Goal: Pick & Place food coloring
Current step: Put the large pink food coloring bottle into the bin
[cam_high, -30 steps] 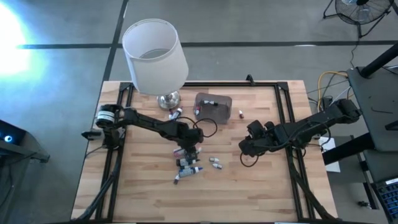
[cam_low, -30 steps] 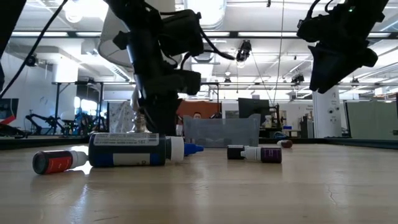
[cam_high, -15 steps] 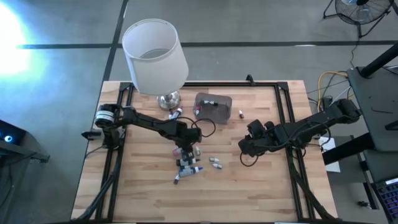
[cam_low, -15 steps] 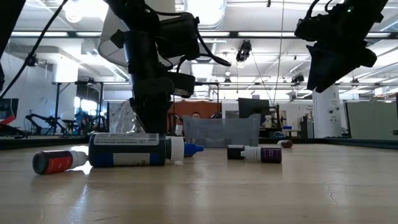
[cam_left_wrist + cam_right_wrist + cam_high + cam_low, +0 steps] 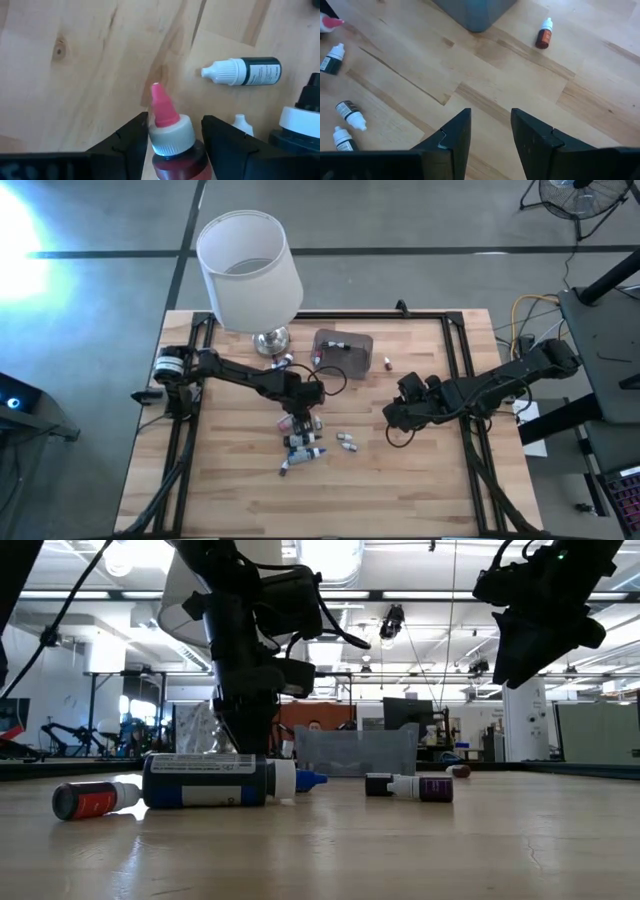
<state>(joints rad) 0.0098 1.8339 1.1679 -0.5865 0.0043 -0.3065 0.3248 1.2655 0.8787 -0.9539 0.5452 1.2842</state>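
Note:
Several small food coloring bottles (image 5: 303, 446) lie on their sides in a loose cluster at the middle of the wooden table. My left gripper (image 5: 300, 423) reaches down into the cluster, open. In the left wrist view its fingers (image 5: 132, 137) stand close on either side of a red bottle (image 5: 172, 142) with a pink tip, which lies on the wood. A sliver of room shows between the bottle's cap and one finger. My right gripper (image 5: 392, 417) hangs open above the table's right half, with nothing between its fingers (image 5: 455, 132).
A translucent grey box (image 5: 343, 350) stands at the far middle with a few bottles inside. A white-shaded lamp (image 5: 250, 270) stands at the far left. One brown bottle (image 5: 543, 34) lies alone right of the box, and two more bottles (image 5: 346, 442) lie right of the cluster.

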